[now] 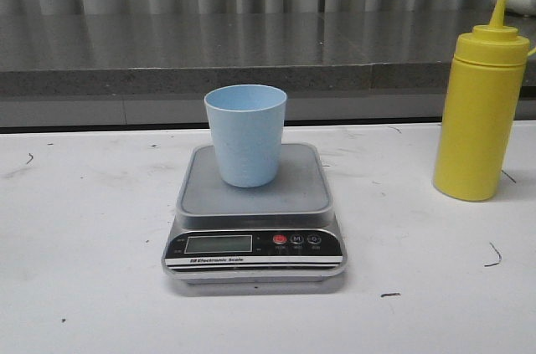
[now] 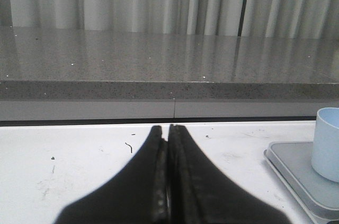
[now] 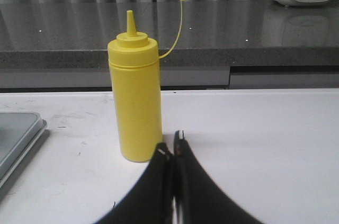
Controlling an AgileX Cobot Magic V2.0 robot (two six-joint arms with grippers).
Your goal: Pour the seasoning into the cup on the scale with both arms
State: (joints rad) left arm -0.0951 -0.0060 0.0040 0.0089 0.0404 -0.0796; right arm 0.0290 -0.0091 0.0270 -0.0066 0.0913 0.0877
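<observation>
While upright: one cup (image 1: 245, 134), one seasoning (image 1: 480, 111) (uncapped).

Only the fingers of each gripper showed, and only from the wrist cameras; none of the robot's body appeared in the front view. The left gripper (image 2: 168, 128) was matte black, its two fingers broad at the base and tapering to blunt tips, with a faintly ribbed or rough texture along their inner edges. The right gripper (image 3: 172, 147) was the same matte black and the same tapered shape, and its tips carried small pale or shiny spots that caught the light. No cables, screws, plates or markings were visible on either one.
</observation>
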